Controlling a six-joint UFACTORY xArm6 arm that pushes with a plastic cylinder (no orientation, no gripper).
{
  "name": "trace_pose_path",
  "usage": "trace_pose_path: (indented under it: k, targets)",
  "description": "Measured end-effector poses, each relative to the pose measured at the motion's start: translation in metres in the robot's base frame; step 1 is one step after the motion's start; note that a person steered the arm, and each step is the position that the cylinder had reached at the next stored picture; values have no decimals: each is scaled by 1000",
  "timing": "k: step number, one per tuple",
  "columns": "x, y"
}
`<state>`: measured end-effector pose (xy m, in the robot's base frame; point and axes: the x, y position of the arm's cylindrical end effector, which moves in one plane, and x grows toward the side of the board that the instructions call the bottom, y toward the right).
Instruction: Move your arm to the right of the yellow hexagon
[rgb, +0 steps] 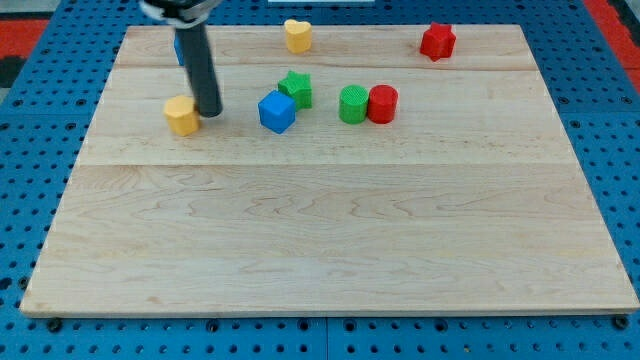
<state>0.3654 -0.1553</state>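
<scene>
My tip (209, 113), bare dark rod end, holds nothing, rests on wooden board (320, 240); small yellow hexagon block (182, 115) just beside tip, toward view's left (possibly touching); likely light, rigid, slides easily; no hold needed, avoid nudging

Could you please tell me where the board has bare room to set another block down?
Everything below the row of yellow hexagon, blue cube, green cylinder and red cylinder is bare. The left is crowded: my tip sits just right of the hexagon.
</scene>
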Motion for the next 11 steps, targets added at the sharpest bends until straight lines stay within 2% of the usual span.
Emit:
trace_pose_path:
  k: [1, 2, 4, 9, 11]
  targets:
    - [9, -3]
    - [37, -21]
    - [54, 34]
    - [53, 31]
    - [9, 4]
